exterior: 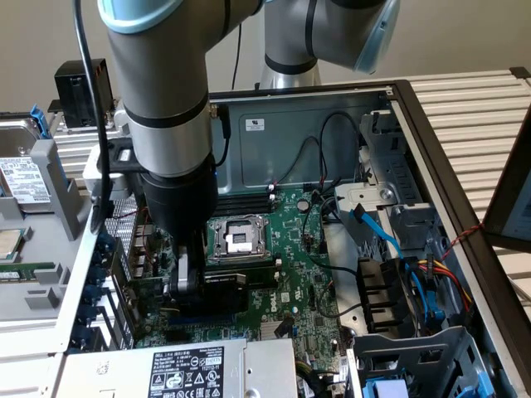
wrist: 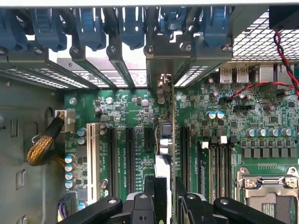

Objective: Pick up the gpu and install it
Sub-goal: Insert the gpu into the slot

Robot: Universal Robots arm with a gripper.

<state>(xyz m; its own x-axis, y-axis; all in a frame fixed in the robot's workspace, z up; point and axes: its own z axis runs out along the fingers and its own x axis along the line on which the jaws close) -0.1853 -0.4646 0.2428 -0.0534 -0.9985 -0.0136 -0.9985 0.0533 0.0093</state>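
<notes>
My gripper [exterior: 187,286] reaches down into an open computer case, low over the green motherboard [exterior: 309,274]. It is shut on the gpu [exterior: 219,293], a card held upright between the fingers. In the wrist view the gpu [wrist: 164,140] appears edge-on, a thin green board with a pale cooler, and its metal bracket end points toward the case's rear slot openings. The black fingers [wrist: 149,186] press on both of its sides. The card hangs over the row of black expansion slots [wrist: 128,149]. I cannot tell whether its edge touches a slot.
The CPU socket [exterior: 236,240] lies just beyond the gripper. A power supply [exterior: 178,369] borders the near edge. Blue cables [exterior: 377,228] and drive cages crowd the exterior view's right. Blue bracket clips [wrist: 88,28] line the case's rear wall. A braided cable [wrist: 44,144] enters nearby.
</notes>
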